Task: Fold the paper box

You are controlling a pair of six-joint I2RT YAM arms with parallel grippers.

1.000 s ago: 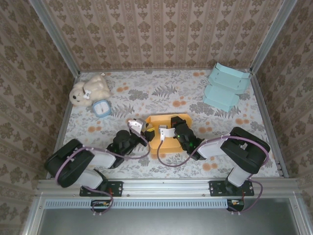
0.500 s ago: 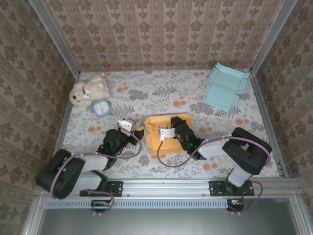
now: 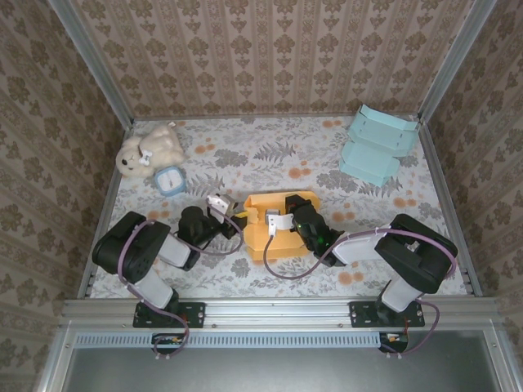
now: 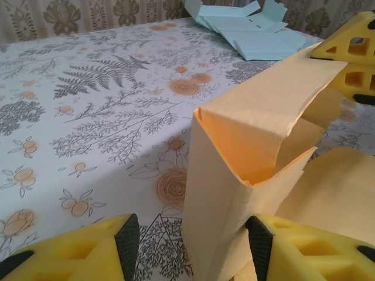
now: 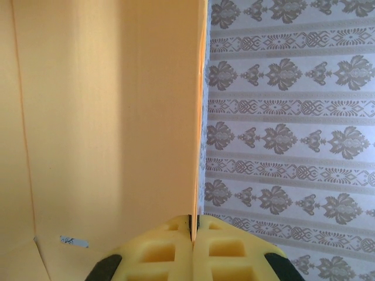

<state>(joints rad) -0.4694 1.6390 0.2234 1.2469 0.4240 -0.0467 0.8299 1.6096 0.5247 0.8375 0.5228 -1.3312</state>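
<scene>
**Paper box**, orange, at mid-frame of the top view on the worktop, partly erected. Right hand is clenched on the thin edge of one wall. Left hand is released, its fingers apart with a raised corner of the box between them. Judged progress: some walls stand and one corner is formed. A flap at the lower right of the left wrist view lies flat, so further folding and tucking appear to remain.

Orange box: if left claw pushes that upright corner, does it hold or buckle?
Probably buckles: the wall of the orange box looks like thin sheet, top flap already bowed. Likely light, so it could slide instead of creasing, though the right claw, pinched on one wall, should anchor it.
</scene>
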